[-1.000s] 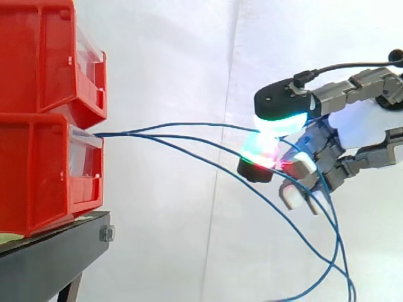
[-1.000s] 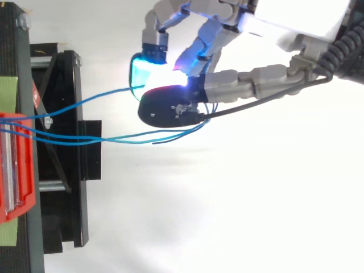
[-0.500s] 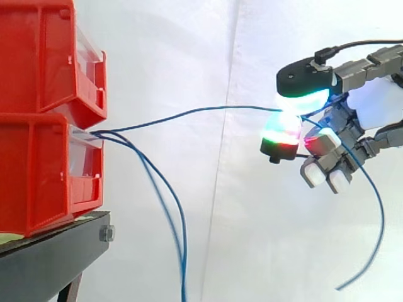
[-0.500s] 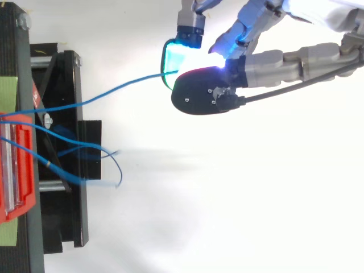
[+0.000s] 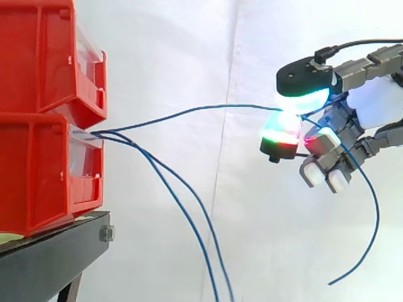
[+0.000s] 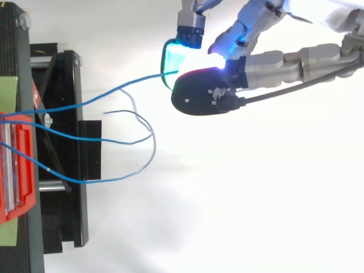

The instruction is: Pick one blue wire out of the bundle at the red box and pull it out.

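One wire is singled out: the hand pinches it between glowing pads, well right of the red box. Its left end is not yet out of the box; two other wires hang loose. Pulling remains.

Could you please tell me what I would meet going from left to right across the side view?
Red bins → two slack wires → hand, pinching a third wire.

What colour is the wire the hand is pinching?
Blue; the wire held by the hand shows best in the side view.
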Available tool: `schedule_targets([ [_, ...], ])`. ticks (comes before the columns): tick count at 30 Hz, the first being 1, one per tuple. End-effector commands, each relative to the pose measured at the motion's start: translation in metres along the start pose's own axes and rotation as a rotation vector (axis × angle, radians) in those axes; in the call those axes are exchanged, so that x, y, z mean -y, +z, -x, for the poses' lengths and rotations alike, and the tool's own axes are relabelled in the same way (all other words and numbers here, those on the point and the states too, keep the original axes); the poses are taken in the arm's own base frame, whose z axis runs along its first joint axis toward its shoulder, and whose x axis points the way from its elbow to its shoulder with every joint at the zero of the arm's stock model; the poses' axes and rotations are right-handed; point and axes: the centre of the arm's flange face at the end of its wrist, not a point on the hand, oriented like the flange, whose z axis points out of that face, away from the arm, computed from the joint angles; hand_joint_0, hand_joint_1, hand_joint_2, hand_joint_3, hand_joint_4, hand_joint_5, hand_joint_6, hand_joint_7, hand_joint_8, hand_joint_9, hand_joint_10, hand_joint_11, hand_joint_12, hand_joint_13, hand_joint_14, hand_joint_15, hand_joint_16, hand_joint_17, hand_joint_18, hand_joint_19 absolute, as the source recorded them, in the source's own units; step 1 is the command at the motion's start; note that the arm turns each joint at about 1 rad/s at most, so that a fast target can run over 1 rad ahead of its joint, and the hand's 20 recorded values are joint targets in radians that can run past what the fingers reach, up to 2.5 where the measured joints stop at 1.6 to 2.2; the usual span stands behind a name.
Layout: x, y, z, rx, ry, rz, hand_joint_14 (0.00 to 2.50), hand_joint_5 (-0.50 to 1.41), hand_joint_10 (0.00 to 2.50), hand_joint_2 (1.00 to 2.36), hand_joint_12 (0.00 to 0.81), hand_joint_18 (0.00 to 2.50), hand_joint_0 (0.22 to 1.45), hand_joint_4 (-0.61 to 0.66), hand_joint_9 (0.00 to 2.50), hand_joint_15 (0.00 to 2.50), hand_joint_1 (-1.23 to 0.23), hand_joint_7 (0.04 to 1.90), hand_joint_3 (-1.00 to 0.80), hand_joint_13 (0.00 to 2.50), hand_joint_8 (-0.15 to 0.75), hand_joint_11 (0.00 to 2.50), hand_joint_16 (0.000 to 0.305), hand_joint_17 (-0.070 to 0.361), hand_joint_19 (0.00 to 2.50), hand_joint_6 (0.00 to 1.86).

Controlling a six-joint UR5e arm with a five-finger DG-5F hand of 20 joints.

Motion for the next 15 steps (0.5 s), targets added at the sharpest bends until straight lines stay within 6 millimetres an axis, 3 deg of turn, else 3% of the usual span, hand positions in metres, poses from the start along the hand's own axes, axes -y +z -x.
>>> schedule_targets([
  [1, 0.0000, 0.0000, -0.0001, 0.000, 0.000, 0.000, 0.02, -0.10, 0.01, 1.13, 0.519, 0.83, 0.60, -0.02, 1.08, 0.59, -0.77, 1.21, 0.09, 0.89, 0.429, 0.93, 0.070, 0.156, 0.52, 0.95],
  [15, -0.0002, 0.0001, -0.0001, 0.000, 0.001, 0.001, 0.02, -0.10, 0.01, 1.12, 0.510, 0.84, 0.61, -0.02, 1.09, 0.59, -0.77, 1.21, 0.09, 0.90, 0.426, 0.93, 0.069, 0.155, 0.53, 0.95],
])
